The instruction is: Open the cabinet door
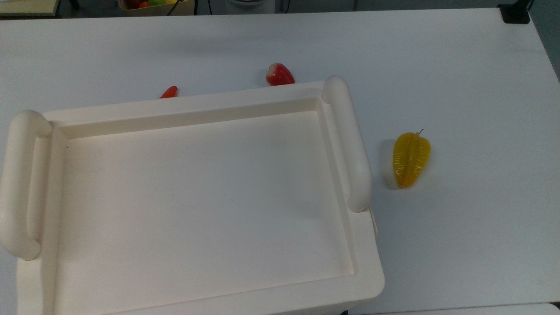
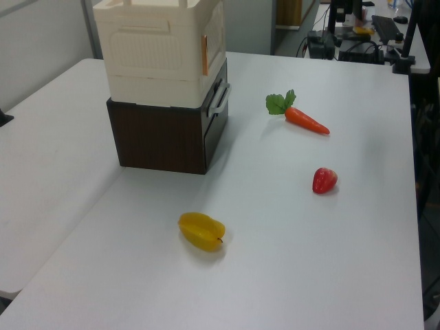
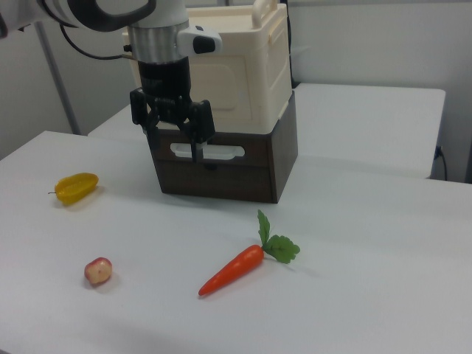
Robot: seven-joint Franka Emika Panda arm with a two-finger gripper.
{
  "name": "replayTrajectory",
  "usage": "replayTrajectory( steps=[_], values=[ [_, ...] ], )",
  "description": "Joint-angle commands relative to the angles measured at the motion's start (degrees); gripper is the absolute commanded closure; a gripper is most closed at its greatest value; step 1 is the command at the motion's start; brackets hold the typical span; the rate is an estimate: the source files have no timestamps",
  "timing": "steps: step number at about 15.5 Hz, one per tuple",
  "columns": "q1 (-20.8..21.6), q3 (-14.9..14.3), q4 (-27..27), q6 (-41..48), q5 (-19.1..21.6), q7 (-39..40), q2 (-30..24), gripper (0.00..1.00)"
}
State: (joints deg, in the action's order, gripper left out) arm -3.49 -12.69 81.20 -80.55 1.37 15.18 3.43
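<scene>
One cream cabinet [image 3: 236, 66] on a dark base, claw up high.
High above the worktop [image 3: 354, 280] I see my claw [image 3: 175, 144] spread open clear of the base's white handle [image 3: 207, 153], gripping nothing. The cabinet door [image 3: 214, 77] sits shut just above it.

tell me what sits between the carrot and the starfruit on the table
In the left view, the red strawberry lies roughly between the carrot and the yellow starfruit; the rest of that white table stretch is bare.
</scene>
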Motion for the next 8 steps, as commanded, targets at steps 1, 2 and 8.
replayTrajectory(
  steps=[1,2,8],
  values=[
    [0.41,-0.67,0.10,0.22,0.91,1.25,-0.80,0.00],
    [0.33,-0.67,0.10,0.22,0.91,1.60,-0.88,0.00],
    [0.50,-0.59,0.28,0.31,1.17,1.78,-0.80,0.00]
  ],
)
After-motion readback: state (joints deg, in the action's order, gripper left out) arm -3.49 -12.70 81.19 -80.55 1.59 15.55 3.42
